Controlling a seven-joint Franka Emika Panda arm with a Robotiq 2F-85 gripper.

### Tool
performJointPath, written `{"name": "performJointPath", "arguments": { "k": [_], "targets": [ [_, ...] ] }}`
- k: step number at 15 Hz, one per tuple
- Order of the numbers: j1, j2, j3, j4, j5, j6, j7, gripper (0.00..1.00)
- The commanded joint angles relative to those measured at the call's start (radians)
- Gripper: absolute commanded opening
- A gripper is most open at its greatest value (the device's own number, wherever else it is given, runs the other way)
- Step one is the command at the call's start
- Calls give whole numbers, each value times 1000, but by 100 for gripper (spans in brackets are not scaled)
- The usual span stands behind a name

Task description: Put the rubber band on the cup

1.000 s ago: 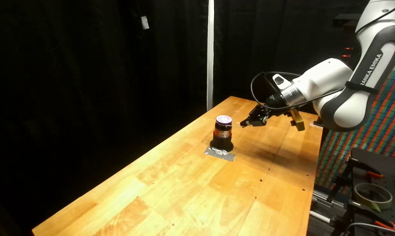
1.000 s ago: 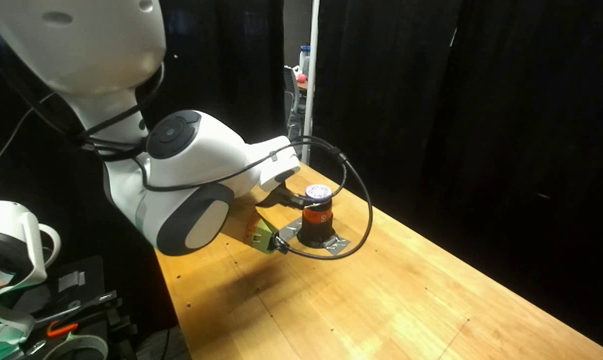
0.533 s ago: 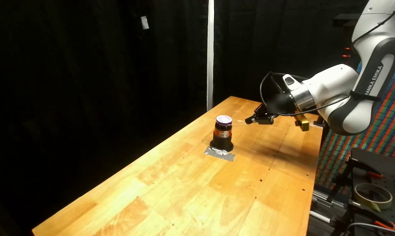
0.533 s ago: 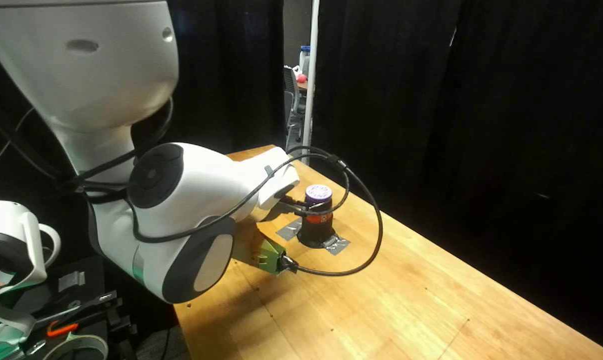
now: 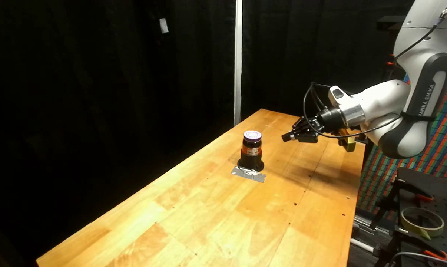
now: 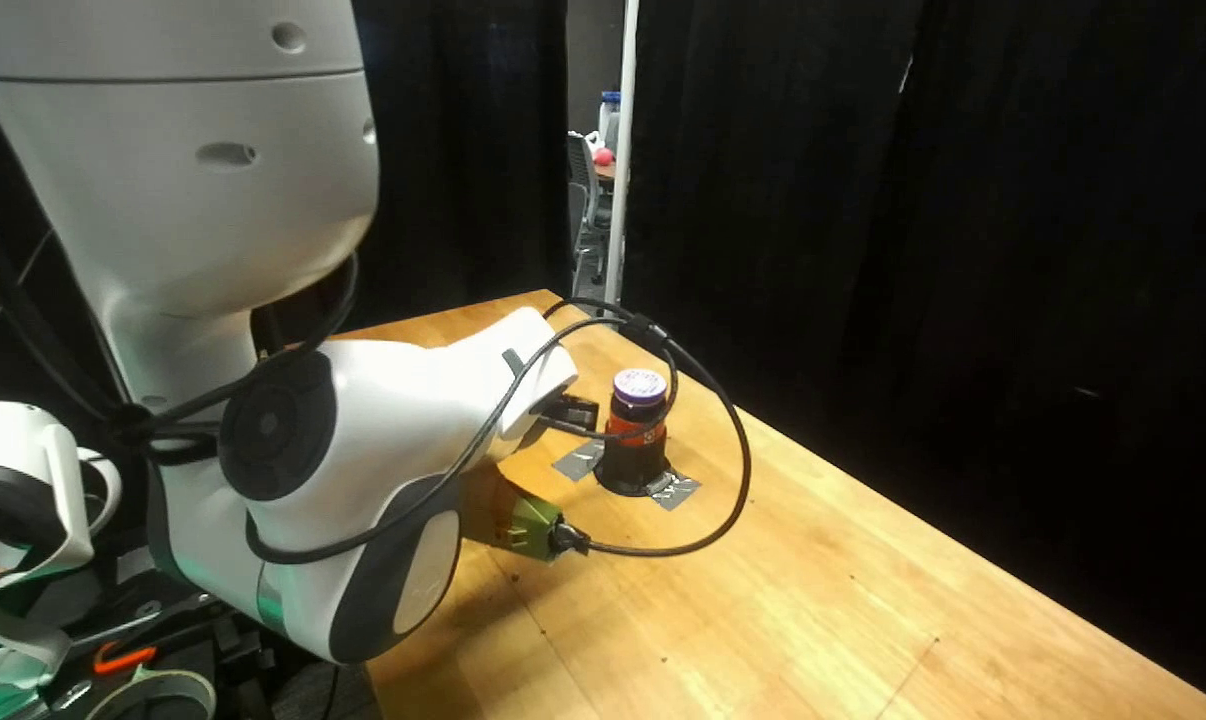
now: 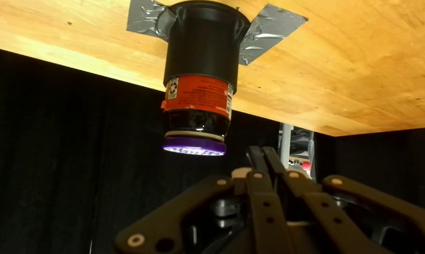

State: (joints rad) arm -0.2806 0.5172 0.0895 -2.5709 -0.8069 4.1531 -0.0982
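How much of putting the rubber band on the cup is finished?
Done: what looks like the rubber band sits as a pale strip just under the purple lid of the cup. In hand: nothing that I can see; the jaws look shut and stand apart from the cup. Left: probably just checking that the band goes all the way round, because its far side is hidden in the wrist view.

One bench (image 5: 208,222) carries one cup (image 7: 200,90), in from its edges, with one purple lid (image 7: 195,143) and one rubber band (image 7: 195,134) around it. Two pieces of grey tape (image 7: 274,30) lie at the cup's foot. One arm (image 5: 383,98), one hand (image 7: 263,149), two fingers (image 7: 257,160). Past the bench's right edge, in an exterior view: one tape roll (image 5: 435,230), two orange handles (image 5: 424,197). Far corner: one pole (image 5: 238,63).
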Motion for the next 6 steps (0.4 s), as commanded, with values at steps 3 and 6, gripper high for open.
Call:
{"name": "performJointPath", "arguments": {
  "k": [3, 6],
  "targets": [
    [27, -89, -65, -3, -144, -207, 196, 41],
    [-23, -157, -48, 28, -254, -454, 374, 64]
  ]
}}
